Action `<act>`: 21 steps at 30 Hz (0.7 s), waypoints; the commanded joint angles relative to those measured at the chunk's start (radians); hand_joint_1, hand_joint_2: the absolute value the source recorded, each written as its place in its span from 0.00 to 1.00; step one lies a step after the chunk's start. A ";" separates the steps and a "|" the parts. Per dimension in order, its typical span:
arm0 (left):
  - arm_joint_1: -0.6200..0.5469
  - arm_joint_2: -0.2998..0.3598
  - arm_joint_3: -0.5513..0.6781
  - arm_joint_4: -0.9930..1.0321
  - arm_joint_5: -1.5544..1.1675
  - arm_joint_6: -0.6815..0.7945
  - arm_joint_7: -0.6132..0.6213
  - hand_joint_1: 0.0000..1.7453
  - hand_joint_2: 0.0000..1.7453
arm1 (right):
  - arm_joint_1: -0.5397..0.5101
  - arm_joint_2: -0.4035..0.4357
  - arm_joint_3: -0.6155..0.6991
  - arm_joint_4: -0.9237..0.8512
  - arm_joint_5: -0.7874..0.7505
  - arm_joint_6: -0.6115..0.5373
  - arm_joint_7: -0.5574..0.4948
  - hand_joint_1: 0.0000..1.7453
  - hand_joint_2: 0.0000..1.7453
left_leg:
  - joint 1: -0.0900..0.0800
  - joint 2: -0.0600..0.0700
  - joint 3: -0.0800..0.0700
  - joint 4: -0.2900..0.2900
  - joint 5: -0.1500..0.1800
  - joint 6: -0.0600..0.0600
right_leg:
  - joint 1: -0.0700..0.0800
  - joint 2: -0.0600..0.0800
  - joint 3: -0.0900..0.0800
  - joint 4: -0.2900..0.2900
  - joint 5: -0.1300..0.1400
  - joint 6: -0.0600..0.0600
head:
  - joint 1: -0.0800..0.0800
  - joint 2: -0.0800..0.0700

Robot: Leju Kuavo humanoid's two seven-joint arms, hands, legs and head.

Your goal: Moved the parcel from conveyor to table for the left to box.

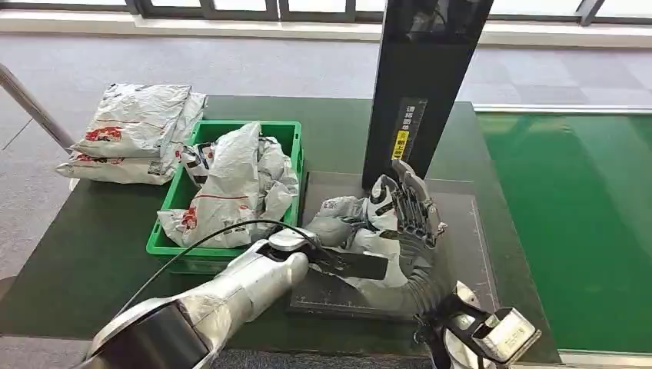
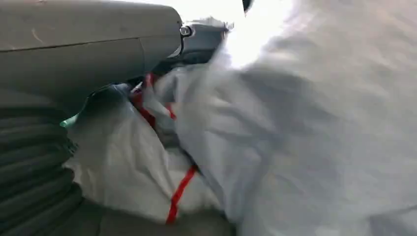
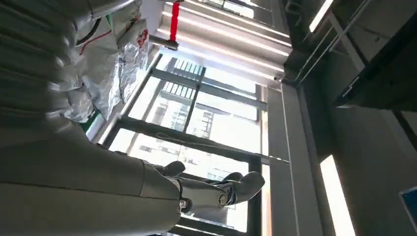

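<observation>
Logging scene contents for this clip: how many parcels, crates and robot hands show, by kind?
Parcels outside the crate: 3, a stack of two at the table's left and one on the dark mat.
Parcels in the crate: cannot count, crumpled heap.
Green crate: 1
Robot hands: 2, left hand, right hand.
Total: 6, plus the heap.

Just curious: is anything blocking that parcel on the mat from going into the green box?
The box is already heaped with parcels, so little room remains. Nothing stands between it and the parcel the left robot hand touches.

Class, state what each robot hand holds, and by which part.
The left hand grips the crumpled grey plastic parcel at its left end. The right hand holds nothing, fingers spread beside it.
</observation>
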 commanded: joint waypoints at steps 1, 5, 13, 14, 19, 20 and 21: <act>0.010 0.025 0.148 -0.029 0.056 0.322 -0.103 1.00 1.00 | 0.010 -0.045 0.018 -0.008 0.001 -0.034 0.002 0.00 1.00 | 0.001 0.002 0.000 0.000 0.000 0.000 | 0.001 0.002 -0.001 -0.001 0.001 -0.001 | 0.000 0.000; 0.040 0.021 0.174 -0.072 0.046 0.452 -0.174 1.00 1.00 | 0.036 -0.048 0.009 -0.031 -0.006 -0.036 0.002 0.00 1.00 | 0.001 0.001 0.000 -0.002 0.000 0.000 | 0.001 0.000 0.000 -0.003 0.001 -0.001 | 0.000 0.000; 0.092 0.014 0.196 -0.185 -0.008 0.605 -0.248 1.00 1.00 | 0.049 -0.055 -0.003 -0.040 -0.016 -0.034 0.002 0.00 1.00 | 0.000 0.001 -0.001 -0.001 -0.002 0.000 | 0.000 0.001 -0.001 -0.002 -0.001 -0.001 | 0.000 0.000; 0.092 0.014 0.196 -0.185 -0.008 0.605 -0.248 1.00 1.00 | 0.049 -0.055 -0.003 -0.040 -0.016 -0.034 0.002 0.00 1.00 | 0.001 0.001 0.003 -0.004 -0.002 -0.001 | 0.001 0.001 0.002 -0.005 -0.001 -0.001 | 0.000 0.000; 0.106 0.055 0.215 -0.331 -0.082 0.738 -0.224 1.00 1.00 | 0.058 -0.052 -0.010 -0.044 -0.018 -0.033 0.002 0.00 1.00 | 0.000 0.002 -0.002 0.000 -0.003 -0.002 | 0.000 0.003 -0.004 -0.001 -0.001 -0.001 | 0.000 0.000; 0.106 0.055 0.215 -0.331 -0.082 0.738 -0.224 1.00 1.00 | 0.058 -0.052 -0.010 -0.044 -0.018 -0.033 0.002 0.00 1.00 | 0.000 0.003 -0.001 -0.001 -0.003 -0.002 | 0.001 0.003 -0.003 -0.001 -0.001 -0.001 | 0.000 0.000; 0.106 0.055 0.215 -0.331 -0.082 0.738 -0.224 1.00 1.00 | 0.058 -0.052 -0.010 -0.044 -0.018 -0.033 0.002 0.00 1.00 | 0.000 0.002 -0.002 0.000 -0.003 -0.002 | 0.000 0.002 -0.004 -0.001 -0.001 -0.001 | 0.000 0.000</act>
